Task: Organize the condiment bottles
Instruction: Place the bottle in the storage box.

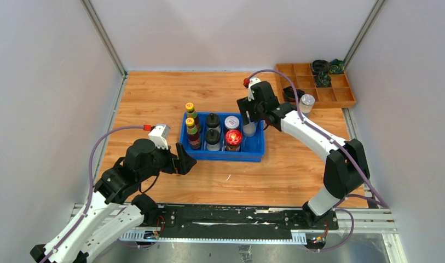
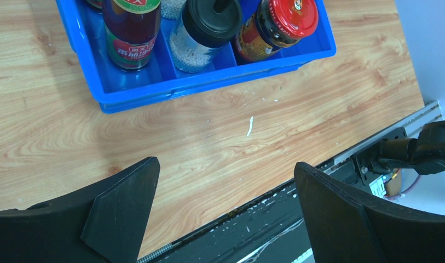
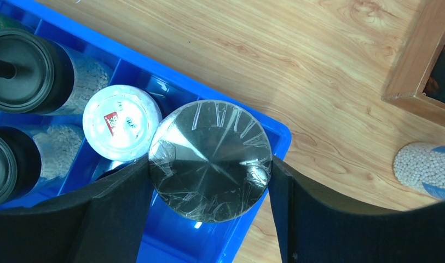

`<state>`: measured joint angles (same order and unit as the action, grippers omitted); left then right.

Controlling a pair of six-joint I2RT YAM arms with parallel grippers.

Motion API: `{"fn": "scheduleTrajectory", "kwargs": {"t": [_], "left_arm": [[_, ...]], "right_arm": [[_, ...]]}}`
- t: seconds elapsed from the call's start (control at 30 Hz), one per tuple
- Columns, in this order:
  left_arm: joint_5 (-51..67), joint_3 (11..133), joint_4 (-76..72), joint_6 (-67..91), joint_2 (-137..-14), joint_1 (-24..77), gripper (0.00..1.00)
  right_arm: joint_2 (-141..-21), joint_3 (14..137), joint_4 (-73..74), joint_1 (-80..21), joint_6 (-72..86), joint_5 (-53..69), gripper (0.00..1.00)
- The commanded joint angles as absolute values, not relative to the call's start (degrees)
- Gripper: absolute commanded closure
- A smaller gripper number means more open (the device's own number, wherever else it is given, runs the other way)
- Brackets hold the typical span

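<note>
A blue bin (image 1: 223,155) at the table's middle holds two yellow-capped sauce bottles (image 1: 190,109), two black-lidded shakers (image 1: 212,120), a white-lidded jar (image 1: 231,122) and a red-lidded jar (image 1: 233,137). My right gripper (image 3: 209,163) reaches down over the bin's far right compartment, and both its fingers are opening around a silver-lidded jar (image 3: 210,160) next to the white lid (image 3: 121,122). Another silver-lidded jar (image 1: 306,102) stands on the table to the right. My left gripper (image 2: 225,164) hangs open and empty over bare wood in front of the bin (image 2: 209,82).
A wooden compartment tray (image 1: 340,98) with black and green coiled items (image 1: 321,68) sits at the back right, just behind the loose jar (image 3: 425,167). Grey walls close in the left, back and right sides. A black rail runs along the near edge (image 2: 275,219).
</note>
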<state>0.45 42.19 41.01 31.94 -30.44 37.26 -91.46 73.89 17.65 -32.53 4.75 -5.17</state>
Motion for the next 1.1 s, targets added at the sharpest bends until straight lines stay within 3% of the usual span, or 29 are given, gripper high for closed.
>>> {"fn": "scheduleTrajectory", "kwargs": {"t": [0.0,0.27,0.5,1.07], "left_arm": [[1.16,41.79,41.46,31.99,-30.28,37.62,0.00],[1.23,41.91,41.45,32.03,-30.32,37.62,0.00],[1.22,41.92,41.54,32.00,-30.55,37.62,0.00],[0.47,43.70,39.07,30.93,-35.95,37.66,0.00]], "right_arm": [[-89.60,71.86,18.17,-33.13,5.28,-6.46,0.22],[-88.24,70.77,18.52,-33.13,4.97,-7.19,0.11],[-83.82,68.39,19.91,-33.12,6.11,-7.09,0.10],[-50.76,47.74,28.20,-32.91,11.39,-10.21,0.09]]}}
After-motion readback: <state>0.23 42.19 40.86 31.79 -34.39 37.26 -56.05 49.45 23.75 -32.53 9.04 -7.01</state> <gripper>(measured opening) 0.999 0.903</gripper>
